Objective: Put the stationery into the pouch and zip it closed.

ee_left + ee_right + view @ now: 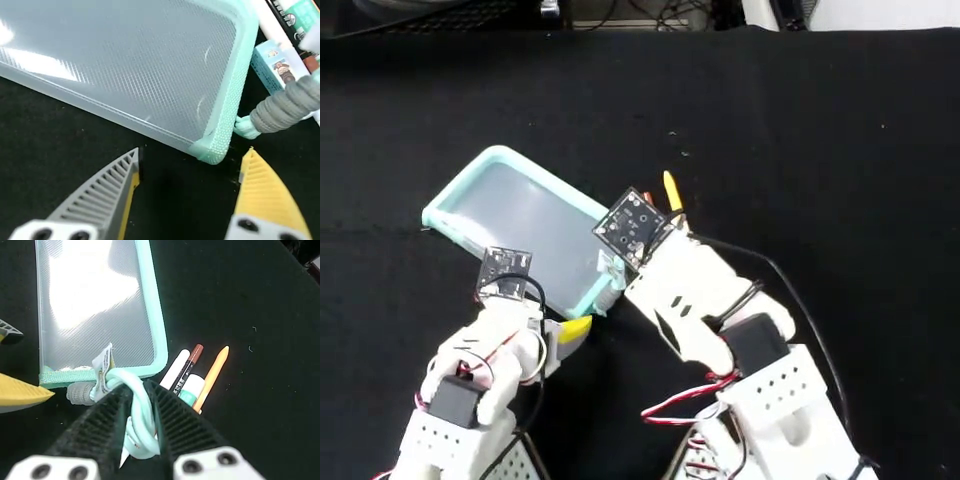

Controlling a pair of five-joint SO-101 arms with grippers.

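Your black table (820,150) carries the pouch (520,215), a flat translucent sleeve with mint edging, lying with one end toward both arms. At that near end your right gripper (136,392) is clamped on the pouch's mint loop (142,412), which runs between its two black fingers. Your left gripper (192,150) sits just off one near corner of the pouch, its grey and yellow fingers spread wide apart. The stationery (192,372) lies on the table outside the pouch, just beside its other near corner: a white pen (175,371), a brown pen (194,356), an orange pen (216,370) and a teal-labelled stick (192,387), side by side. A grey ribbed cord (287,107) and a small paper tag (103,362) hang at the pouch's near end
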